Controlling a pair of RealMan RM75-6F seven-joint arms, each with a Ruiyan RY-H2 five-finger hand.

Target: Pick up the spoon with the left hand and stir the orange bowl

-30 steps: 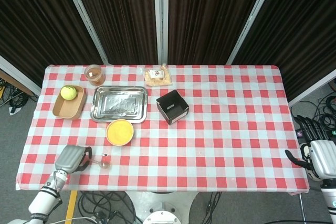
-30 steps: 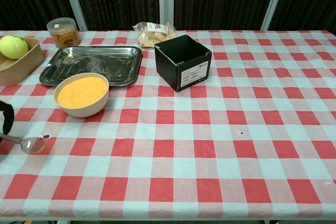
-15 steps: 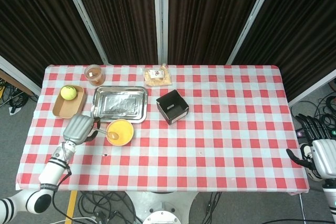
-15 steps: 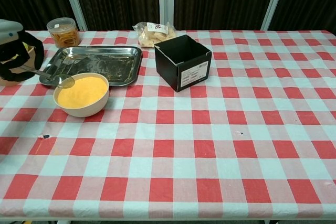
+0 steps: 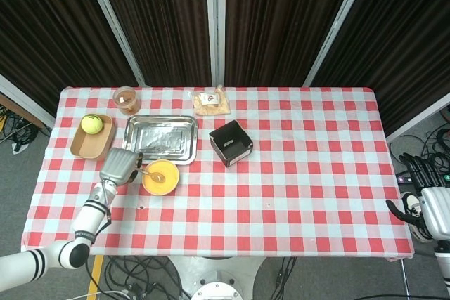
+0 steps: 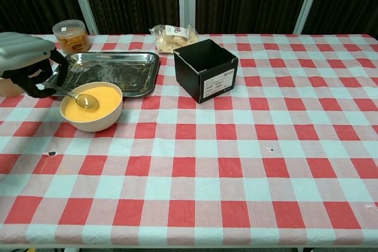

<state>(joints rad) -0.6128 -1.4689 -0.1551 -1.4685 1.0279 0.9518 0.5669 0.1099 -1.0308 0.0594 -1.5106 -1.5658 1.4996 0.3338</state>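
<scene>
Spoon is gripped by the left hand, its tip dipped into the orange bowl just in front of the metal tray on the desk. Right hand hangs off the desk's edge, fingers apart, holding nothing.

Your left hand has carried the spoon from the bench's near edge into the orange bowl.

Left robot hand hides the tan tray (chest view only).
</scene>
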